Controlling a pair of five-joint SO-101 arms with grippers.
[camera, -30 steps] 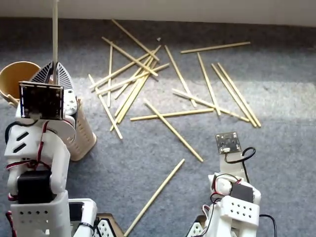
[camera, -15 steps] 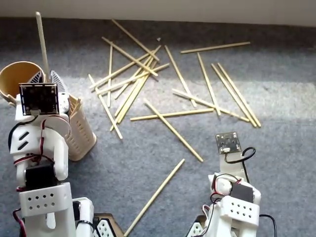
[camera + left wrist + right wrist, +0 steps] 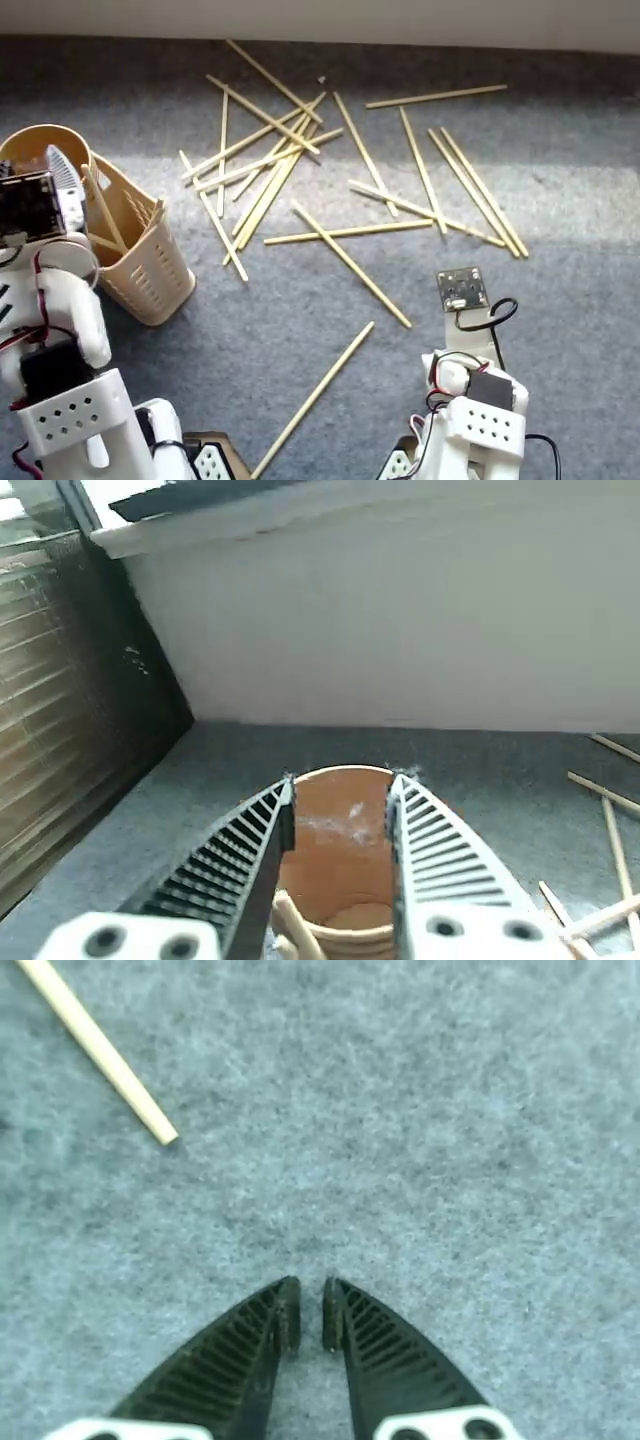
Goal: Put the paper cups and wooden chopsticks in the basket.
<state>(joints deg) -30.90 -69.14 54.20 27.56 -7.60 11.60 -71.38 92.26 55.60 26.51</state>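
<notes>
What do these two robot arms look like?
The left arm and right arm are chunky white plastic with rows of small holes and red and black cables. Each carries a small dark circuit board. The left gripper and right gripper have ribbed, tapering fingers.

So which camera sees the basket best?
The high view: nearly the whole basket sits tilted there, with chopsticks inside. The left wrist view catches a pale bit, maybe its rim, next to the paper cup. The right wrist view faces carpet and one chopstick end.
</notes>
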